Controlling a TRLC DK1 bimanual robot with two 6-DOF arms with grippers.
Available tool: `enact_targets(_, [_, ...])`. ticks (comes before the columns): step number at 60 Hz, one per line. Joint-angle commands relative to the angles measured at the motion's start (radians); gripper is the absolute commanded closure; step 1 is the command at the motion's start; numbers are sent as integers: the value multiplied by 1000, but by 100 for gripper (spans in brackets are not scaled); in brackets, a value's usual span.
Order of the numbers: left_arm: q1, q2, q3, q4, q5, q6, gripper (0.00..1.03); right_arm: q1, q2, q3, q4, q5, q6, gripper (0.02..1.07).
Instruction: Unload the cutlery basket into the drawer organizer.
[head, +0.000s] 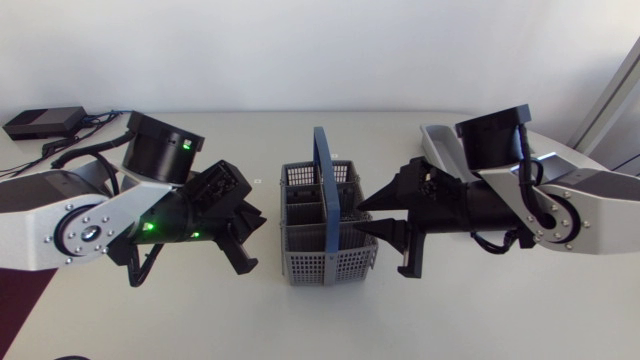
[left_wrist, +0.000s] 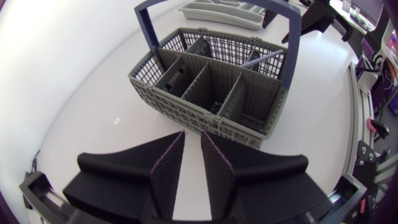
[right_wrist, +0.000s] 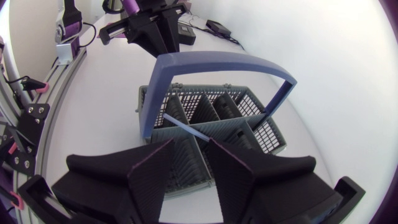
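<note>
The white table (head: 480, 310) is carrying the drawer organizer (head: 436, 145), mostly hiding behind my right arm (head: 560, 205). The cutlery basket (head: 325, 268) is sitting between my right gripper (right_wrist: 190, 143), gaping empty, and left gripper (left_wrist: 192, 133), barely parted, empty. Inside, an unidentifiable lilac utensil (right_wrist: 186, 126) is leaning.

A matte white table (head: 320, 322) under soft, even light.

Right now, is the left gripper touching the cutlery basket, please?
Apart. The head view shows bare table between the fingertips of the left gripper and the side wall of the cutlery basket.
</note>
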Motion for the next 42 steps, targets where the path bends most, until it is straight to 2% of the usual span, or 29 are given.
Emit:
enact_targets(1, [-2, 11, 13, -10, -7, -2, 80, -14, 47, -21, 27, -24, -48, 59])
enact_targets(23, [0, 37, 6, 0, -9, -2, 80, -43, 179, -4, 153, -128, -78, 59])
enact_targets(42, [4, 48, 6, 2, -10, -4, 80, -19, 205, 9, 192, -148, -74, 59])
